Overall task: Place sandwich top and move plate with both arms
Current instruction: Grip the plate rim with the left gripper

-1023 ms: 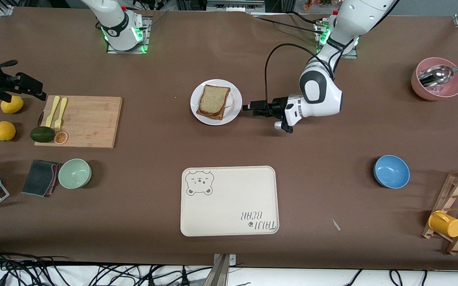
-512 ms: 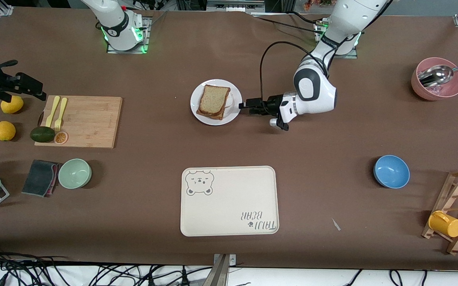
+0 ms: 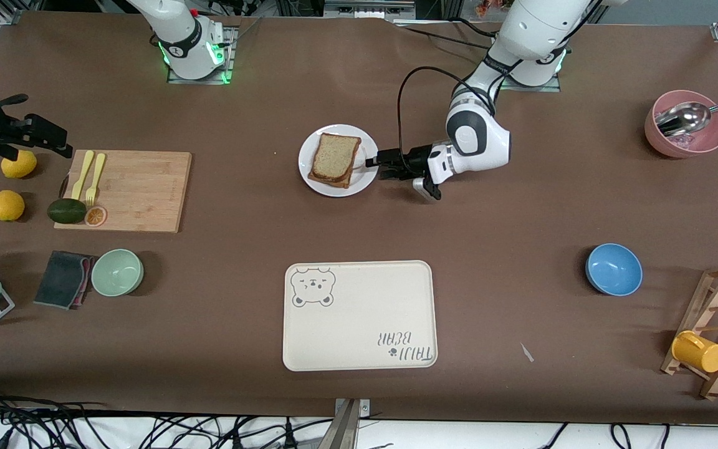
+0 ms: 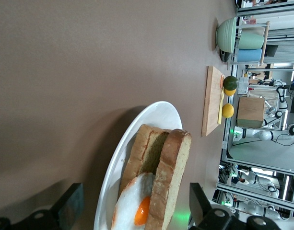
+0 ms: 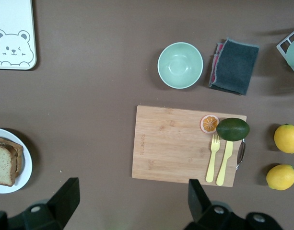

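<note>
The white plate [image 3: 366,178] lies mid-table with a sandwich on it. The sandwich top [image 3: 335,155], a speckled slice with dark crust, lies on the tanner slice. In the left wrist view a fried egg [image 4: 135,209] shows beside the bread on the plate [image 4: 119,158]. My left gripper [image 3: 373,163] is low at the plate's rim on the left arm's side. The left gripper [image 4: 135,211] is open, its fingers [image 4: 70,206] straddling rim and sandwich, gripping nothing. My right gripper [image 5: 132,206] hangs open and empty high over the table by the cutting board [image 5: 185,143].
A cream bear-printed tray [image 3: 359,315] lies nearer the camera than the plate. Toward the right arm's end are the cutting board [image 3: 141,190] with a fork and a knife, an avocado [image 3: 66,211], lemons, a green bowl [image 3: 117,272] and a cloth. Toward the left arm's end stand a blue bowl [image 3: 613,269], a pink bowl [image 3: 686,140] and a wooden rack.
My left gripper has slid toward the plate, from a short way off to its rim, staying open. The sandwich, the plate and the right arm have not moved.
</note>
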